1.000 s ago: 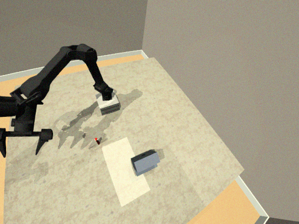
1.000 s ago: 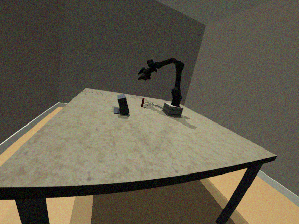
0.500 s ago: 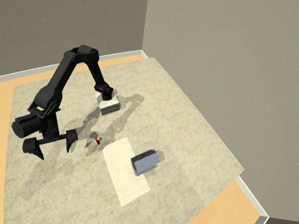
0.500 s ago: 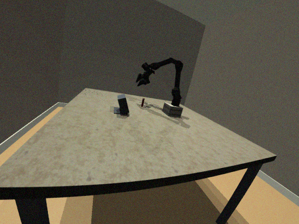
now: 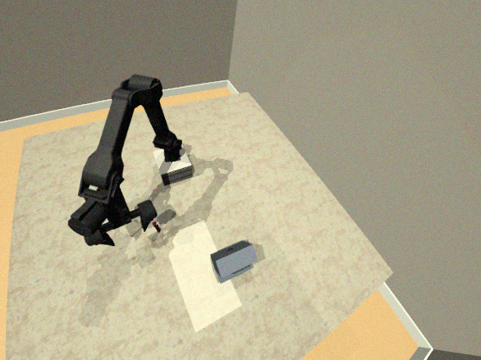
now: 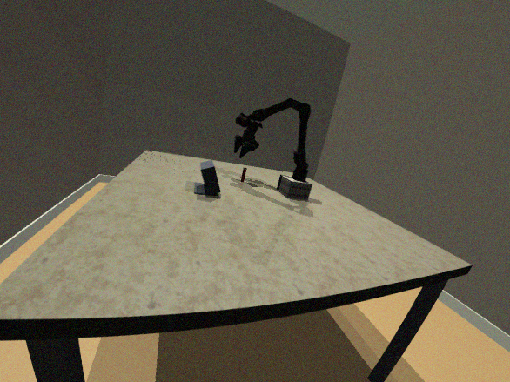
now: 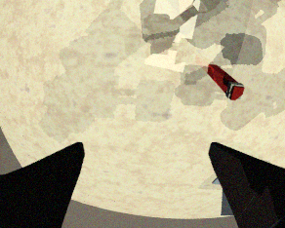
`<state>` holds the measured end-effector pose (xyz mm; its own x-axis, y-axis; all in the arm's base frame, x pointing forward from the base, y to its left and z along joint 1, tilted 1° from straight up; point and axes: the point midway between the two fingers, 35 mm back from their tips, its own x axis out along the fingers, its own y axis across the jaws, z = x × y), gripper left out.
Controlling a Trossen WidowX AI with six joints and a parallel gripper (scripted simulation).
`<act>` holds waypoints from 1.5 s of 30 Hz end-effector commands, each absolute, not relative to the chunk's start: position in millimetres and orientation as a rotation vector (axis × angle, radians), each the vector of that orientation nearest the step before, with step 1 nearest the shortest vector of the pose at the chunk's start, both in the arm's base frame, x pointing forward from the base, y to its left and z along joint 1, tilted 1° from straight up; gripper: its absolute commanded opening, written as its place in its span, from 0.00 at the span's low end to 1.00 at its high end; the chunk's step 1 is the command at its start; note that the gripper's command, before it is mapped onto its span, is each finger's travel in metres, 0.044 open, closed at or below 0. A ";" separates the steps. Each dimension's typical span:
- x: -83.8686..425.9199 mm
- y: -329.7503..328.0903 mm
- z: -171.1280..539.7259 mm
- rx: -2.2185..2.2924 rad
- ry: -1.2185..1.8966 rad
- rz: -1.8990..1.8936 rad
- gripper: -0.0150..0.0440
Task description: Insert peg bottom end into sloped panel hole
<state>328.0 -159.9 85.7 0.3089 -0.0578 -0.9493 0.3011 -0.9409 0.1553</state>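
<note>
In the top view, see the peg (image 5: 156, 226) (image 6: 244, 175) (image 7: 225, 83) left of centre in the lower half of the frame, small, dark and red, just beside the dark shadow of one finger. In the exterior view, find it upright on the desk (image 5: 295, 298) (image 6: 218, 243) (image 7: 112, 171), near the middle of the frame, between the panel (image 5: 235, 259) (image 6: 211, 179) and the base (image 5: 177, 175) (image 6: 296, 191). Note the end effector (image 5: 129, 238) (image 6: 238, 155) (image 7: 148, 149) above the desk, pointing down, well apart from the peg, with fingers spread wide and nothing gripped. In the wrist view, spot the peg at upper right, beyond the fingertips and outside the gap, red with a pale-edged band near the nearer end. In the top view, make out the panel right of the peg and lower, tilted, with a small dark hole (image 5: 231, 248) in its dark face, and beside it a bright patch (image 5: 205, 286) on the desk. Trace the arm (image 5: 108, 138) (image 6: 303, 134), black and bent high, back to the base.
</note>
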 end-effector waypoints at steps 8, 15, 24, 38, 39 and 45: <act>300.0 -111.5 60.5 2.106 0.329 -1.902 1.00; 288.1 -93.5 53.8 2.023 0.364 -1.980 1.00; 289.2 -93.9 44.9 2.023 0.364 -1.980 1.00; 290.7 -94.5 21.9 2.023 0.364 -1.981 1.00; 290.8 -94.6 20.2 2.023 0.364 -1.981 1.00; 290.8 -94.6 10.5 2.023 0.364 -1.981 1.00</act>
